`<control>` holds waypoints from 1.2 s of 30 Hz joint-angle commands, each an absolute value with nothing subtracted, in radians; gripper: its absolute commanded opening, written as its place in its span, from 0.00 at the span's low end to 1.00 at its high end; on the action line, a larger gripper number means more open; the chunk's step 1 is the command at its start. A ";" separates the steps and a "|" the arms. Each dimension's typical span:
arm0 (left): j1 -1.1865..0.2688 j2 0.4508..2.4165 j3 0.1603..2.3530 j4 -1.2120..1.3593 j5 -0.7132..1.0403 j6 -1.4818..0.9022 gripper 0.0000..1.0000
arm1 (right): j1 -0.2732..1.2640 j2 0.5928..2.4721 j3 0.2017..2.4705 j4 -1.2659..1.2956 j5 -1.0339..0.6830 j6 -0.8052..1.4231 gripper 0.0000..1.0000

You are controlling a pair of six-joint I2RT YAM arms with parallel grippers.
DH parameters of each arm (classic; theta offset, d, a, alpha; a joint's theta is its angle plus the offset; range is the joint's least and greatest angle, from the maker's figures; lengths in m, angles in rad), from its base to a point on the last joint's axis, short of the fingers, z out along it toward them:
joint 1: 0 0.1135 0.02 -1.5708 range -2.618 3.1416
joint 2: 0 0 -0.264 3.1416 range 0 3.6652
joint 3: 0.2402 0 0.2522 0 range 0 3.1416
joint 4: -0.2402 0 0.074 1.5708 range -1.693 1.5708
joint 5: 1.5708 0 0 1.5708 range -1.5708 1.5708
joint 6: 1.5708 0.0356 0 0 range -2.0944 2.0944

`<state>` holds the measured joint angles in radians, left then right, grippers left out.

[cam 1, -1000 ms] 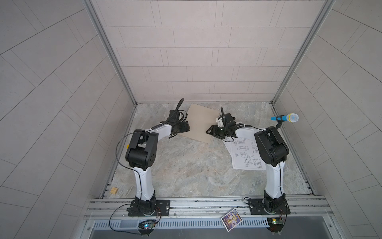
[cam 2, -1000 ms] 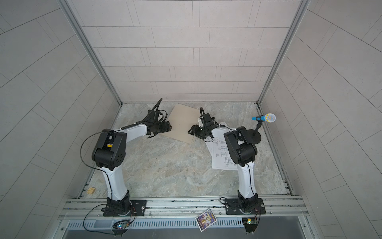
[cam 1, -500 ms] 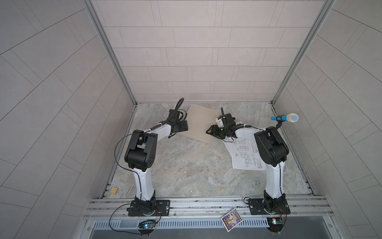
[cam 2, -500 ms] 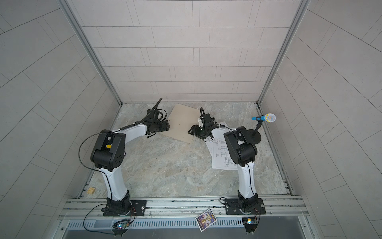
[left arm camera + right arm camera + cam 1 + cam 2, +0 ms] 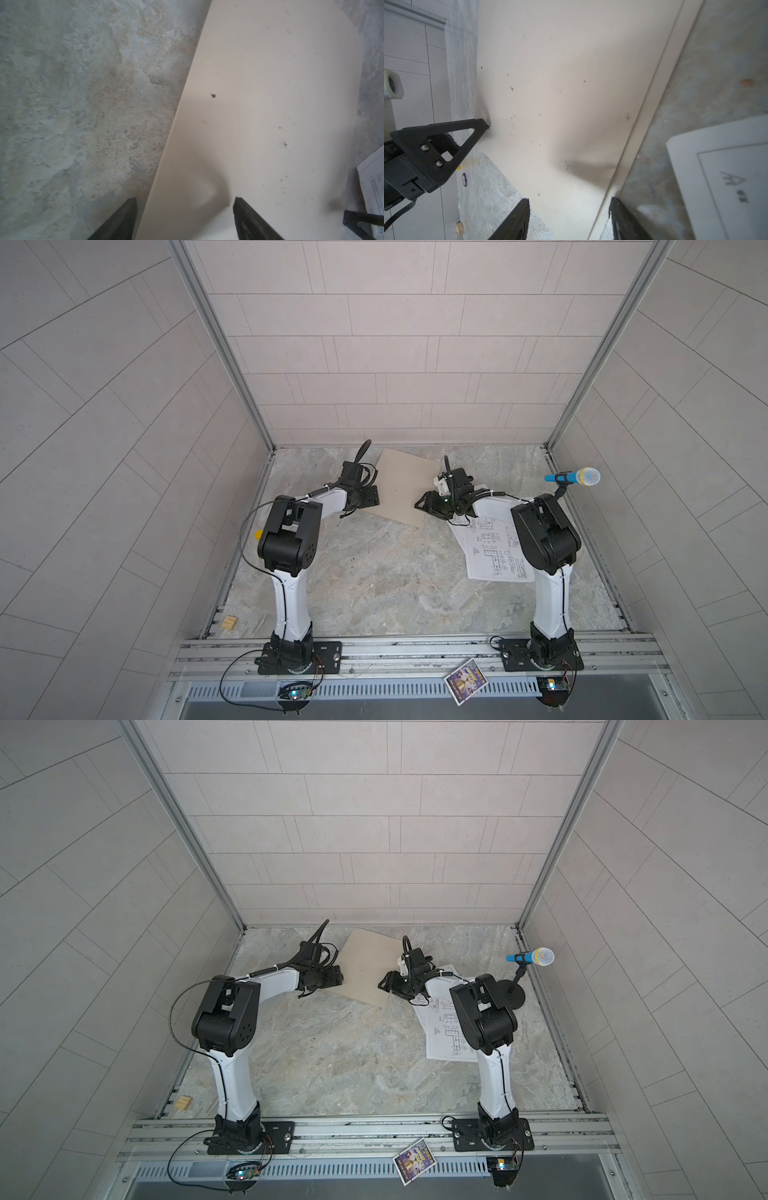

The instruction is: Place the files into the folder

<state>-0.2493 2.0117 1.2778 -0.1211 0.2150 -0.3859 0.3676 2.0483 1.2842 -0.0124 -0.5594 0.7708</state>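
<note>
Tan cardboard, the folder [image 5: 401, 485] lay shut and flat at the back of the marbled grey bench [image 5: 374, 580], so nothing was filed yet. The files [image 5: 490, 556] sat just beside it, partly under the right arm. Left end effector [image 5: 185, 202] and right end effector [image 5: 569, 200] stood spread astride opposite folder edges, pinching nothing, perhaps touching. Opening and loading were both left to do. Pale tiled walls enclosed the bench.
</note>
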 commanded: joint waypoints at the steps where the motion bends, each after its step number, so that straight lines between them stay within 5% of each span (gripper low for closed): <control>1: -0.271 1.960 1.249 -0.126 0.229 -0.390 0.79 | 0.374 2.044 1.284 -0.033 -0.564 0.772 0.62; 36: -0.304 1.631 0.836 0.110 0.311 -0.602 0.78 | 0.380 1.833 1.123 0.209 -0.753 0.963 0.54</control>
<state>-0.2932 1.6680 0.8604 0.0418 0.2737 -0.5701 0.3679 1.8767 1.1370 0.1856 -0.7246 0.9440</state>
